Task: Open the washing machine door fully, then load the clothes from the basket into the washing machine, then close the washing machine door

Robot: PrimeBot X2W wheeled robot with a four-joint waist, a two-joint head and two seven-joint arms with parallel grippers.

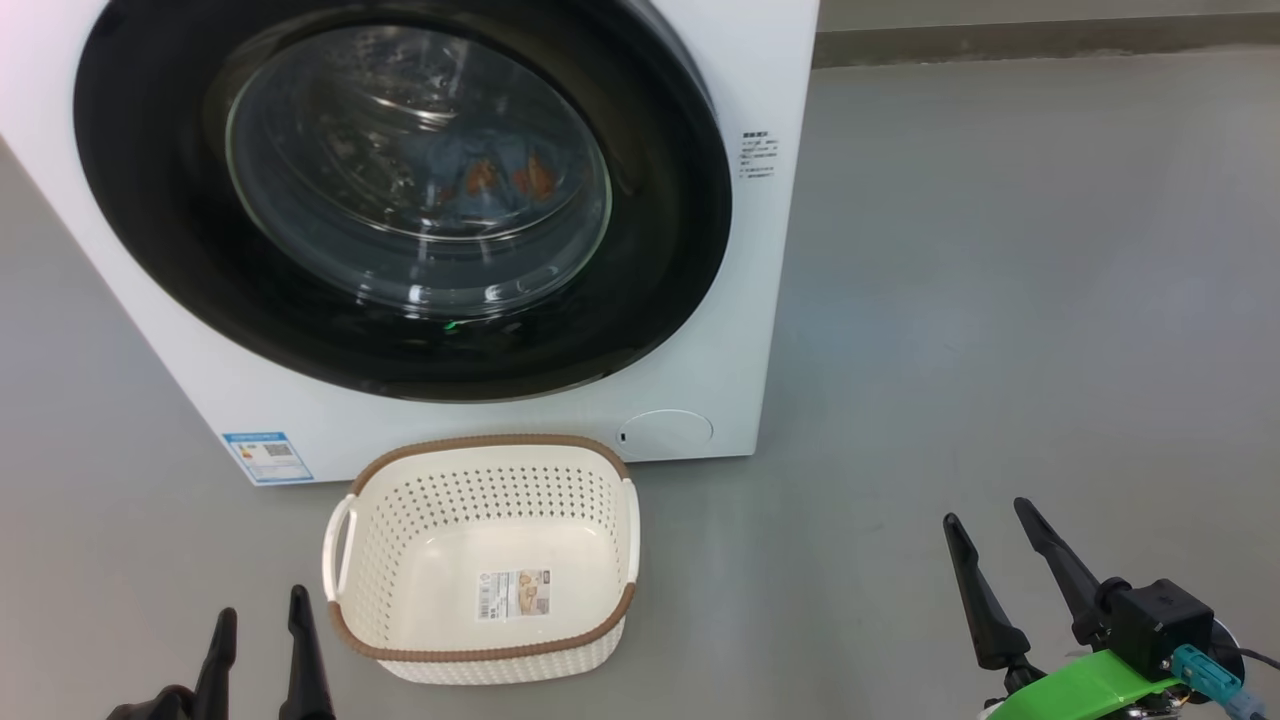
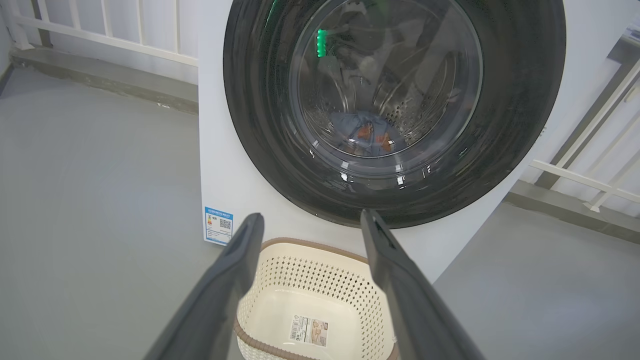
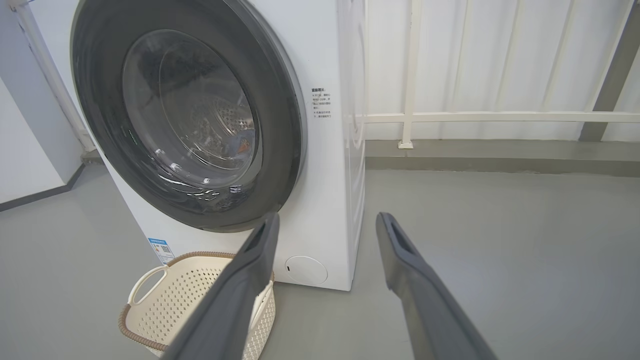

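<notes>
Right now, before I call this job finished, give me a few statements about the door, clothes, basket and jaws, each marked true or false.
1. The washing machine door is closed. True.
2. The clothes lie in the basket. False: they lie inside the drum, behind the door; the basket holds only its label.
3. The basket stands on the floor before the washing machine. True.
4. The right gripper has its jaws shut. False: they stand open, holding nothing.
</notes>
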